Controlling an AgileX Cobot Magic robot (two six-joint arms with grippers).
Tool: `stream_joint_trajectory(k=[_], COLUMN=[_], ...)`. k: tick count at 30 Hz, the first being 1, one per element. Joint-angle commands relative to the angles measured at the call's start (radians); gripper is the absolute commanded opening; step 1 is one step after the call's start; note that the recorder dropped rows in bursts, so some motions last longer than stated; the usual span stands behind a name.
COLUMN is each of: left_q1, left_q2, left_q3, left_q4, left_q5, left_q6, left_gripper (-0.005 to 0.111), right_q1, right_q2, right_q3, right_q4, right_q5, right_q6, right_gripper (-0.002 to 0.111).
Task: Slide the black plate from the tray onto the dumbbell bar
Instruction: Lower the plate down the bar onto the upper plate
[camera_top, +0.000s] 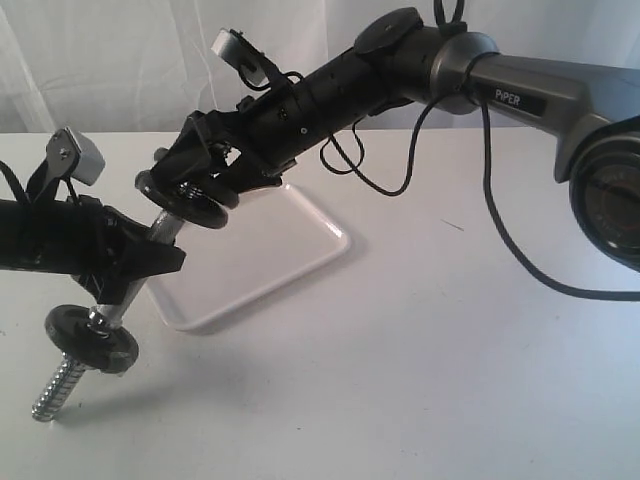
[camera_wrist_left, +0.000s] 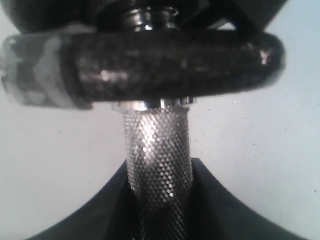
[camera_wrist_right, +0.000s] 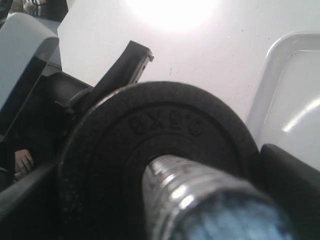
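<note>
My left gripper (camera_top: 128, 268) is shut on the knurled middle of the dumbbell bar (camera_top: 163, 228), holding it tilted above the table. In the left wrist view the bar (camera_wrist_left: 157, 150) rises from between the dark jaws of the left gripper (camera_wrist_left: 160, 205). The black plate (camera_top: 188, 208) sits on the bar's upper threaded end, with my right gripper (camera_top: 196, 180) shut on its rim. The right wrist view shows the threaded rod (camera_wrist_right: 200, 195) passing through the plate's (camera_wrist_right: 125, 145) centre hole, inside the right gripper (camera_wrist_right: 165, 195). The white tray (camera_top: 262, 252) lies behind, with nothing in it.
Another small black disc (camera_top: 90, 338) and a collar nut sit on the bar's lower part, with the threaded tip (camera_top: 55, 388) near the tabletop. Loose black cables (camera_top: 500, 230) hang from the right arm. A tray corner (camera_wrist_right: 292, 95) shows beside the plate.
</note>
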Motion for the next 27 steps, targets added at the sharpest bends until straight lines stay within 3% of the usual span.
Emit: stream_joint_trajectory(k=[1,4,6,20,27], left_q1=[-0.021,-0.021,-0.021,-0.021,-0.021], left_q2=[-0.074,-0.08,-0.08,-0.08,-0.08], left_q3=[-0.039,-0.039,-0.039,-0.039,-0.039], left_q4=[-0.156,-0.154,-0.145,-0.141,-0.141], left_q5=[0.199,0.191,0.189,0.187,0.191], left_q6=[0.055,0.041,0.033,0.033,0.028], left_gripper=[0.0,0.0,0.0,0.0,0.0], right_q1=[0.013,0.008,0.008,-0.016,-0.016], right_q2=[-0.043,-0.049,-0.049,-0.125,-0.124], right_q3=[-0.008,-0.01,-0.01,-0.01,-0.01], right_q4=[0.089,0.086,0.086,0.055,0.02], right_q5=[0.027,0.027,0.027,0.027,0.027], right_q6=[-0.035,-0.035,-0.035,-0.102,-0.031], right_gripper=[0.015,0.058,0.075,0.076,0.077])
